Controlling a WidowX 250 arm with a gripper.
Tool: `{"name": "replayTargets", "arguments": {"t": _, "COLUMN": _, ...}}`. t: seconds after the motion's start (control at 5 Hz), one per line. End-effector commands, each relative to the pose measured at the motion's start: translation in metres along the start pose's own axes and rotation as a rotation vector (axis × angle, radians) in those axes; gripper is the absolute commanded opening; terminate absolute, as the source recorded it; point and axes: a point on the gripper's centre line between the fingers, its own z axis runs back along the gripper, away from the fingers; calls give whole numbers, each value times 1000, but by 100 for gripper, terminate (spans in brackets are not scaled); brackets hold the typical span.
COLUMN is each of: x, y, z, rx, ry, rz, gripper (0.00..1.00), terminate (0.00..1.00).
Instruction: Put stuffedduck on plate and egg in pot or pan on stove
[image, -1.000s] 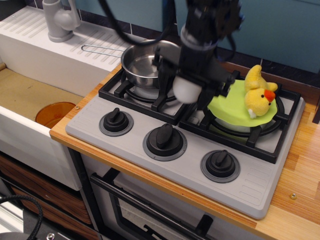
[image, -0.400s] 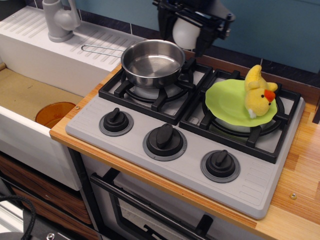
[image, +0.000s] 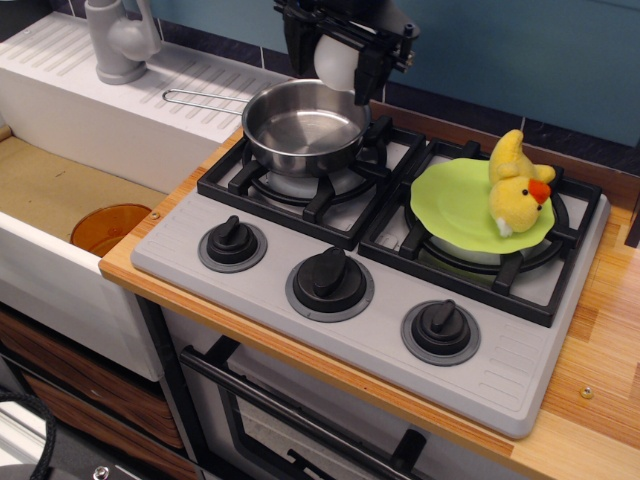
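— Where's the egg (image: 335, 60)?
— Clamped between the black fingers of the gripper (image: 337, 62), up in the air just above the back rim of the steel pot (image: 305, 126), near the counter's back edge.
— And the pot?
— On the back-left burner of the stove (image: 375, 265), empty, wire handle pointing toward the left edge.
— The stuffedduck (image: 517, 187)?
— Sitting on the far right side of the lime-green plate (image: 468, 205), which rests on the right burner grate toward the right edge.
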Motion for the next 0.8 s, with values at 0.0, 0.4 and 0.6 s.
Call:
{"name": "replayTargets", "arguments": {"t": 0.0, "x": -1, "y": 11, "z": -5, "rx": -5, "ry": -58, "rz": 22, "gripper": 0, "terminate": 0}}
{"name": "replayTargets", "arguments": {"t": 0.4, "x": -3, "y": 14, "z": -21, "rx": -30, "ry": -73, "rz": 15, "gripper": 100, "terminate": 0}}
{"name": "replayTargets", "arguments": {"t": 0.6, "x": -3, "y": 10, "z": -15, "rx": -32, "ry": -57, "rz": 21, "gripper": 100, "terminate": 0}}
